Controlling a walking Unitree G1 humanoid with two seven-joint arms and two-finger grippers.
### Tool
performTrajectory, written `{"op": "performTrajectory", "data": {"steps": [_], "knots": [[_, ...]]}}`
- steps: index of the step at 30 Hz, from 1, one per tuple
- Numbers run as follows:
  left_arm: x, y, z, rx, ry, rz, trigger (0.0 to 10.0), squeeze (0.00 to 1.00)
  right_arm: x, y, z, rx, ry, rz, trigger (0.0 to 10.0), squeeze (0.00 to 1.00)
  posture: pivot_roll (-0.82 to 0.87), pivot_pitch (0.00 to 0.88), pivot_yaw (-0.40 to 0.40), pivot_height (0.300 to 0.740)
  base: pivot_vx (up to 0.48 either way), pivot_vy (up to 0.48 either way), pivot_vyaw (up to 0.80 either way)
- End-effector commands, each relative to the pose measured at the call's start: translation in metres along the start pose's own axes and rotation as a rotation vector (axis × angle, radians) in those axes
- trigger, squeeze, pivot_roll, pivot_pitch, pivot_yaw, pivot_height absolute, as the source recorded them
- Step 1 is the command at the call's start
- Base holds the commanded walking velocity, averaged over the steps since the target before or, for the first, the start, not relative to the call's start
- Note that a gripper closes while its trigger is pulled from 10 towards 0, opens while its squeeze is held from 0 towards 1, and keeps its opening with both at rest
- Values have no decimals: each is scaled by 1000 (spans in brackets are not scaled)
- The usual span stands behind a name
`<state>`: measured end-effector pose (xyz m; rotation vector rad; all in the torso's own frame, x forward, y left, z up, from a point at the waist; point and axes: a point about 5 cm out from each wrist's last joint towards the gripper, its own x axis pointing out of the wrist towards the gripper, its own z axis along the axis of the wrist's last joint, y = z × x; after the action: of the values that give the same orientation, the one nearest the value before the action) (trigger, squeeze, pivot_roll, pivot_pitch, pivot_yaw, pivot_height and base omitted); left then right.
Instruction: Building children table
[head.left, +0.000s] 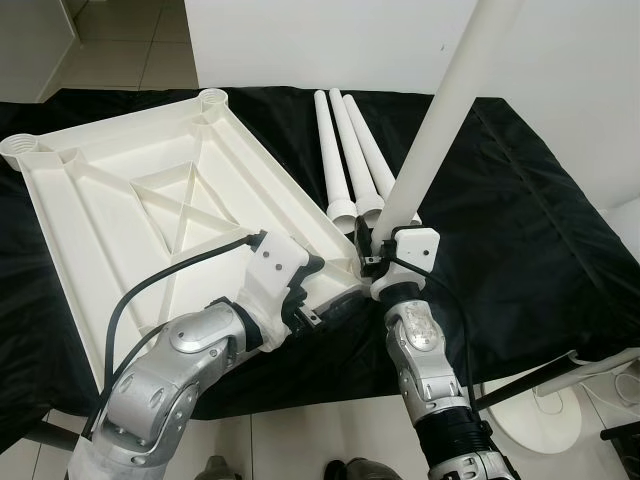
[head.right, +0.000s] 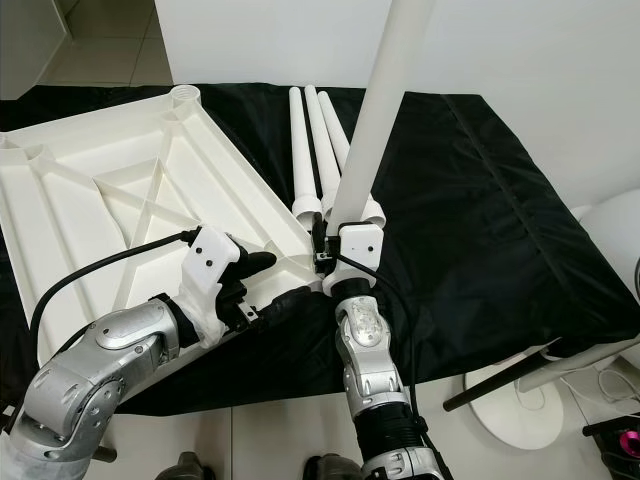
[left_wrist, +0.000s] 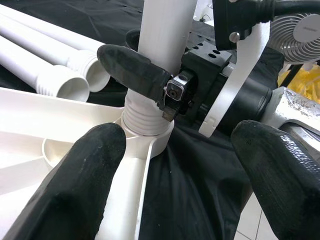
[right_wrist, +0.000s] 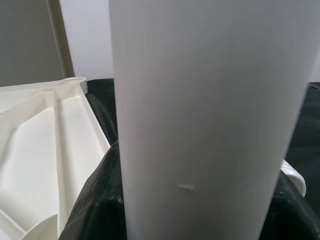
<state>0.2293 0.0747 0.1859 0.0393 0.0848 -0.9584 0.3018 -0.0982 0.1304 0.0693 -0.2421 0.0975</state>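
The white plastic tabletop lies upside down on the black cloth that covers the counter, its ribbed underside facing up and round leg sockets at its corners. At the right-hand corner, a long white leg stands nearly upright, tilted slightly, with its threaded end sitting in the corner socket.

The right hand is clamped on this leg just above the socket; one black finger wraps across the tube in the left wrist view. The right wrist view looks level at the side of the smooth tube, which carries no readable mark beyond a tiny speck.

The left hand sits at the tabletop's near edge beside the same corner, its fingers spread apart, one over the rim and the other over the cloth; they grip nothing.

Three spare legs lie side by side on the cloth just beyond the socket, threaded ends toward the robot. No writing can be read on any part; faint lettering on a fan is too small to make out.

The cloth to the right of the legs is open up to the counter's edge. Tiled floor shows below the near edge, with a white round stand base at the right.
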Motion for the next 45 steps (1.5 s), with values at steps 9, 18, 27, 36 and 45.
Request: {"op": "performTrajectory", "data": {"steps": [9,18,27,36,45], "knots": [[3,-2,1,20,-10,38,10000,0,-8,-19,-16,-7,76,-41,10000,1000,47,65,-62,740,0,0,0],[6,-4,-1,41,3,35,10000,0,3,-38,1,-27,19,91,10000,0,38,59,-63,740,0,0,0],[13,-1,-5,68,29,67,10000,0,7,-57,13,-97,54,409,10000,0,25,47,-61,740,0,0,0],[25,8,-18,117,128,192,10000,0,17,-69,19,-172,95,564,10000,0,22,33,-62,740,0,0,0],[32,17,-15,128,119,267,10000,0,24,-73,16,-172,137,631,0,0,18,26,-67,740,0,0,0]]}}
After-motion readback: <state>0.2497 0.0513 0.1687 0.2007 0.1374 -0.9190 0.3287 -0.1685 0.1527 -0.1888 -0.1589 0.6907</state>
